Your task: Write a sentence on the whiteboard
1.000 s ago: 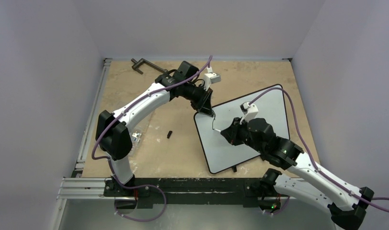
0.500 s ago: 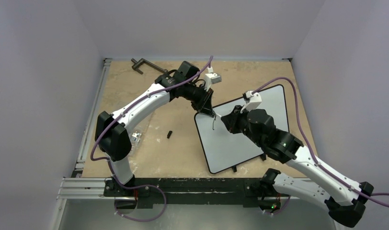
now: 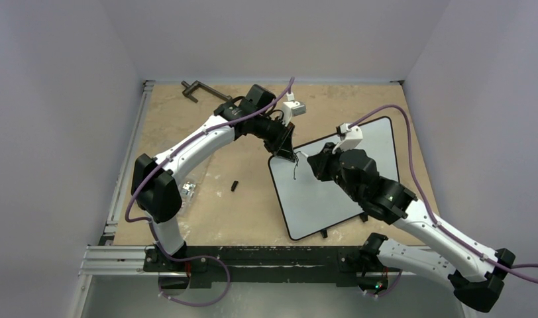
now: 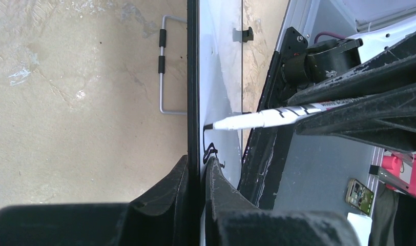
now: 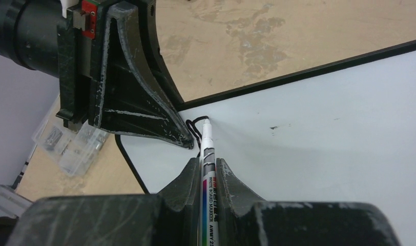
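Count: one whiteboard (image 3: 316, 199), one marker (image 5: 206, 154), two claws. The whiteboard sits skewed on the right half of the tabletop (image 3: 359, 99). The left claw (image 4: 198, 161) is pinched narrow on the rim at the board's far-left corner. The right claw (image 5: 203, 163) is closed tight on the marker, whose tip touches the board beside that corner, where a few black strokes of the sentence (image 5: 193, 125) stand. The tabletop is worn tan wood, with one small black cap (image 3: 234, 185) near its middle. Pale lilac walls surround it.
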### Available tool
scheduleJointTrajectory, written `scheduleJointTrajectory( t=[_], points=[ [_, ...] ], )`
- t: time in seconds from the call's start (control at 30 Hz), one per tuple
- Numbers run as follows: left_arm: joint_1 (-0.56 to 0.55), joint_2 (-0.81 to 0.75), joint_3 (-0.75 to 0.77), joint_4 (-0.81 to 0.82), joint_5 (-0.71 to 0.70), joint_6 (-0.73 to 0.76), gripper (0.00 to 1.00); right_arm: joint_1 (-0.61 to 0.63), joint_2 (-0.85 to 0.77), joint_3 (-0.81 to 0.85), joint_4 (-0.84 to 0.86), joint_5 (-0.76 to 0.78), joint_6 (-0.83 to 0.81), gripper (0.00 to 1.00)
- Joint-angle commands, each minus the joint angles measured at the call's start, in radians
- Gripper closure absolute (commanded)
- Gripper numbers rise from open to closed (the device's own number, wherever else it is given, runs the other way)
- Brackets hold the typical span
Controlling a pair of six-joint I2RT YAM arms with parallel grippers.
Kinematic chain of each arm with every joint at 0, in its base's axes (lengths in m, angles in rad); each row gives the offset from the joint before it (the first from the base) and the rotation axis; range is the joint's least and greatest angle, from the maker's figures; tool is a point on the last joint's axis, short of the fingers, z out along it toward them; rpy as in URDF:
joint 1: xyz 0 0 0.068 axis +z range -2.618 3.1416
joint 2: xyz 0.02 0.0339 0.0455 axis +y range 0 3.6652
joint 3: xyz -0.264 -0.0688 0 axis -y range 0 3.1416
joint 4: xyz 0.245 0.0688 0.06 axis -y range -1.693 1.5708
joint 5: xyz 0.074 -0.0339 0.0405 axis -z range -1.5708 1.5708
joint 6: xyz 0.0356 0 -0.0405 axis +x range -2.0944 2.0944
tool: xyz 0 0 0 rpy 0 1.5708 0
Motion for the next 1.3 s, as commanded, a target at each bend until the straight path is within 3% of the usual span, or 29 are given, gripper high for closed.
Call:
scheduleJointTrajectory(
  t=[0.0, 0.53, 0.83, 1.27],
  points=[
    [-0.015, -0.035, 0.006, 0.029, -0.090, 0.113, 1.00, -0.003, -0.005, 0.020, -0.066, 0.092, -0.013, 1.00],
    [-0.015, -0.035, 0.009, 0.031, -0.092, 0.111, 1.00, -0.004, -0.040, -0.017, -0.127, -0.036, 0.009, 1.00],
    [-0.015, -0.037, 0.009, 0.032, -0.092, 0.110, 1.00, -0.004, 0.000, -0.011, -0.055, -0.124, -0.007, 1.00],
    [-0.015, -0.040, 0.007, 0.031, -0.092, 0.110, 1.00, -0.004, -0.024, -0.035, -0.103, -0.108, 0.006, 1.00]
  ],
)
